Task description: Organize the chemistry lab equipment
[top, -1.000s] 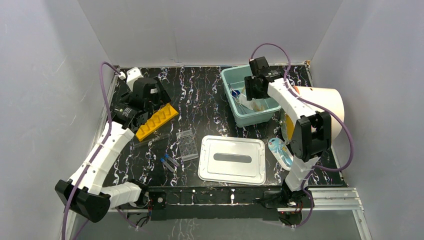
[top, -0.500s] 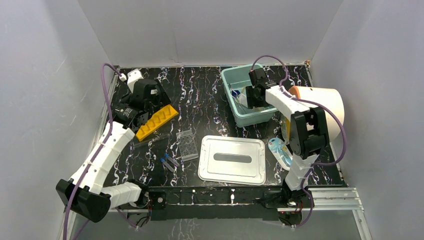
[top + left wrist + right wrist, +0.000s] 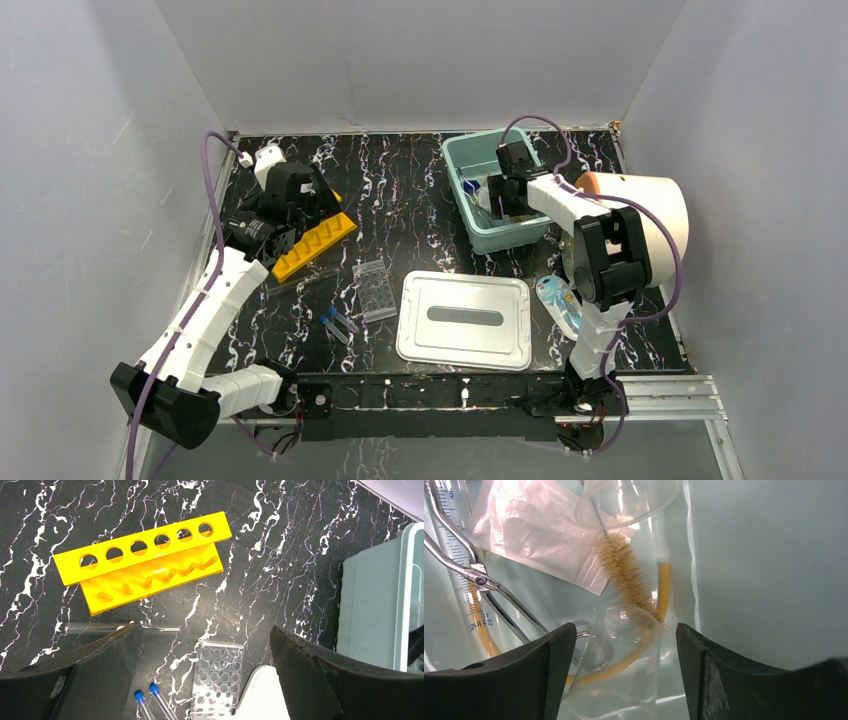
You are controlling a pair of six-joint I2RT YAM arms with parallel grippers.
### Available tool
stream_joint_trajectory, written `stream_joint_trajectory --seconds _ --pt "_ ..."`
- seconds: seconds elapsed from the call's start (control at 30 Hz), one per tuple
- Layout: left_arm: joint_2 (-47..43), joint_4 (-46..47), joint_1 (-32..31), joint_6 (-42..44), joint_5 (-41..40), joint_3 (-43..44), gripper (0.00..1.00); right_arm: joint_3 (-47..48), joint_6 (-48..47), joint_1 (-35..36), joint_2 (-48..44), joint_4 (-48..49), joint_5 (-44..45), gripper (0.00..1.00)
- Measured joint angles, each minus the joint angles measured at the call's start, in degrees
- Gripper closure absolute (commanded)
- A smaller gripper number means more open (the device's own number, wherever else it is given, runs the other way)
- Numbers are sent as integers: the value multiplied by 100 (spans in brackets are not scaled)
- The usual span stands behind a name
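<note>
Left gripper (image 3: 205, 630): we see the jaws spread wide and holding nothing, hanging above the black table (image 3: 280, 540). Right below the gap the well plate (image 3: 217, 677) lies flat. Beside it, nearer one finger, two blue-capped tubes (image 3: 150, 700) lie side by side. On the plate's other side is a corner of the white lid (image 3: 262, 690); we cannot tell whether it touches the plate or only sits just beside it. At the tip of the tube-side finger a bare glass tube (image 3: 100, 628) lies on its side. Further out past the fingertips sits the yellow rack (image 3: 145, 562), all six holes empty. Well off beyond the other finger stands the wall of the bin (image 3: 375, 610).

Right gripper (image 3: 625, 627): it is down inside that bin with the jaws apart. The beaker (image 3: 624, 650) sits between them with a gap at each finger, so it is not pinched. Amber tubing (image 3: 665, 590) curves along behind the beaker, partly seen through it. A brush (image 3: 626, 575) has its bristles at the beaker's far edge, and its wire runs away past the fingertips. Off past one finger the forceps (image 3: 469, 565) lie slanted, with the tubing's other end under them. Beyond the tips a plastic bag (image 3: 534, 535) lies flat under the brush wire. Farthest on the forceps side is a clear cylinder (image 3: 449, 540) with printed marks.
</note>
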Motion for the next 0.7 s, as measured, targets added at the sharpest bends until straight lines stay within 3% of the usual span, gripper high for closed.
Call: stream_joint_trajectory --seconds 0.27,0.7 --pt "-4 -24 0 -4 52 -15 2 258 4 0 -57 -155 -11 9" --pt "-37 -17 4 -116 245 -136 2 1060 -37 0 -909 -481 -446 14"
